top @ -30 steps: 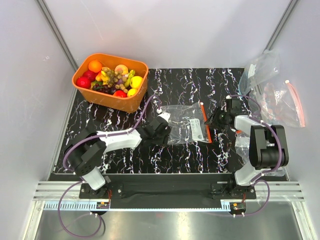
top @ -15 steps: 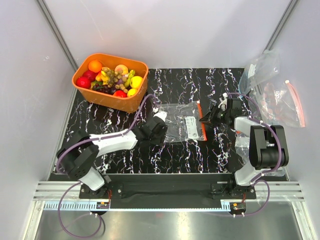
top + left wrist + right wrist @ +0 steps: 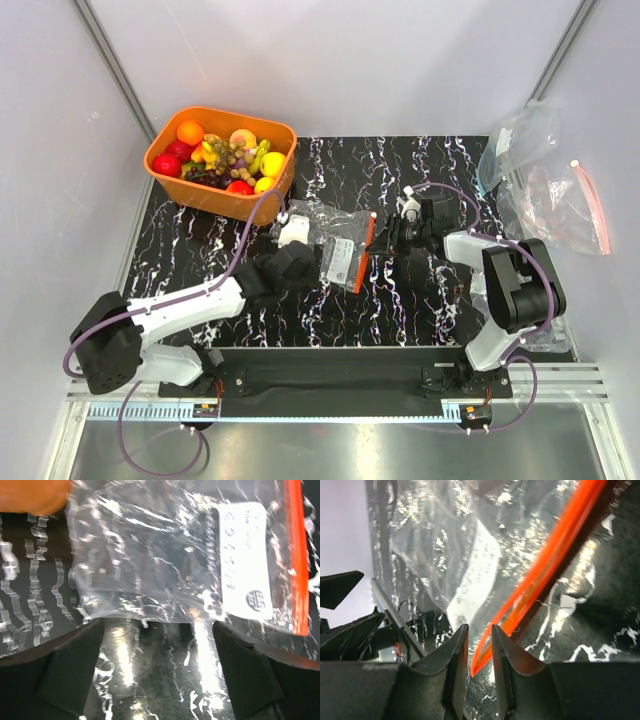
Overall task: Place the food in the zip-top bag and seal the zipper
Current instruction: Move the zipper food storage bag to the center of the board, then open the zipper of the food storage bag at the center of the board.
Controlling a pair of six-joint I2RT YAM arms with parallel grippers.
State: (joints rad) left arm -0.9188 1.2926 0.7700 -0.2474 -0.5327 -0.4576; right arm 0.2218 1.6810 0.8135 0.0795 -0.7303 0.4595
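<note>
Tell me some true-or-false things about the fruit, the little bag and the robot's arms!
1. The fruit sits in an orange basket. True.
2. The small bag has fruit inside. False: it looks empty, and the fruit is in the basket.
3. The jaws of the right arm are partly open near the bag's orange-red strip. True.
4. The jaws of the left arm are squeezed shut. False: they stand wide apart at the bag's edge.
5. The table is plain white. False: it is black with white streaks.
</note>
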